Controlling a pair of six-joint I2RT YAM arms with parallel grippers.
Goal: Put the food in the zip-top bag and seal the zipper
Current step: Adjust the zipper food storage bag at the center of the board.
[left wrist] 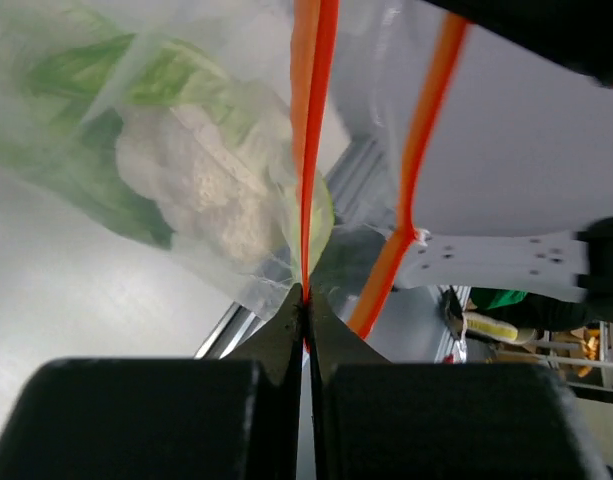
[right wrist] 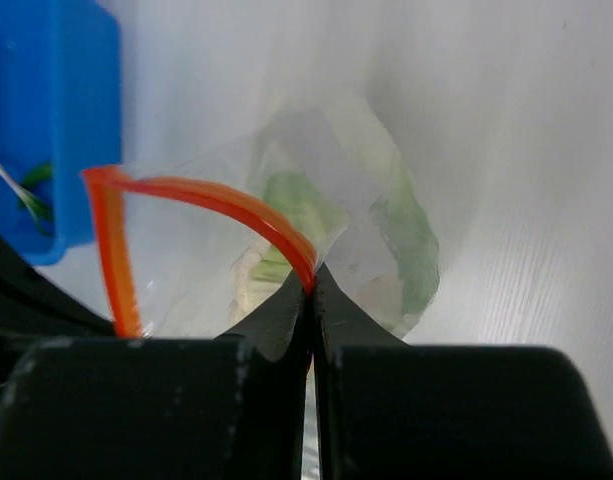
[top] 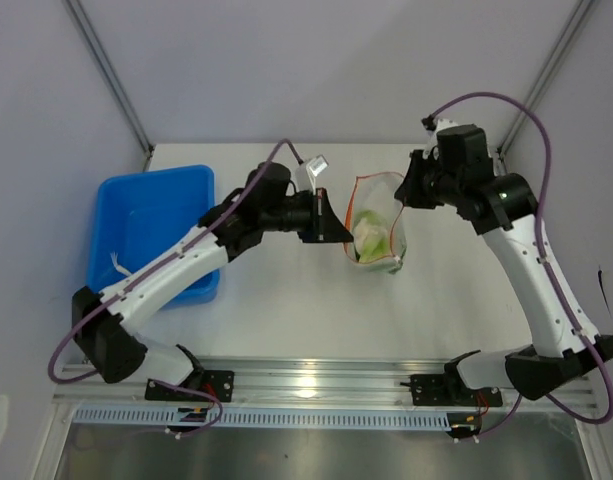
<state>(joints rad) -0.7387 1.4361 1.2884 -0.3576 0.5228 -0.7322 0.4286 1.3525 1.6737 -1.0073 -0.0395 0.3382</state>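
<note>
In the overhead view I have the zip-top bag [top: 378, 215] strung between both hands. The left gripper [top: 342, 230] is at its left edge and the right gripper [top: 402, 200] at its right. The zipper [top: 352, 215] makes an open loop that faces up at the camera and is longer from far to near than across. The food [top: 369, 235] sits inside the bag, pale and green, just past my left fingertips. The blue bin [top: 156, 175] lies well out beyond the left arm.

Only the left wrist view shows that grip up close. The left gripper [left wrist: 306, 300] is clamped on one zipper [left wrist: 311, 150] strip, which runs straight away from the fingers. The second strip splays off to the right. The food [left wrist: 196, 180] is a white floret with green leaves, left of the strip.

In the right wrist view the right gripper [right wrist: 311, 290] pinches the zipper [right wrist: 226, 205], which arcs left to a corner. The food [right wrist: 296, 210] lies beyond the fingertips. A green piece [right wrist: 34, 182] is in the blue bin [right wrist: 56, 120].
</note>
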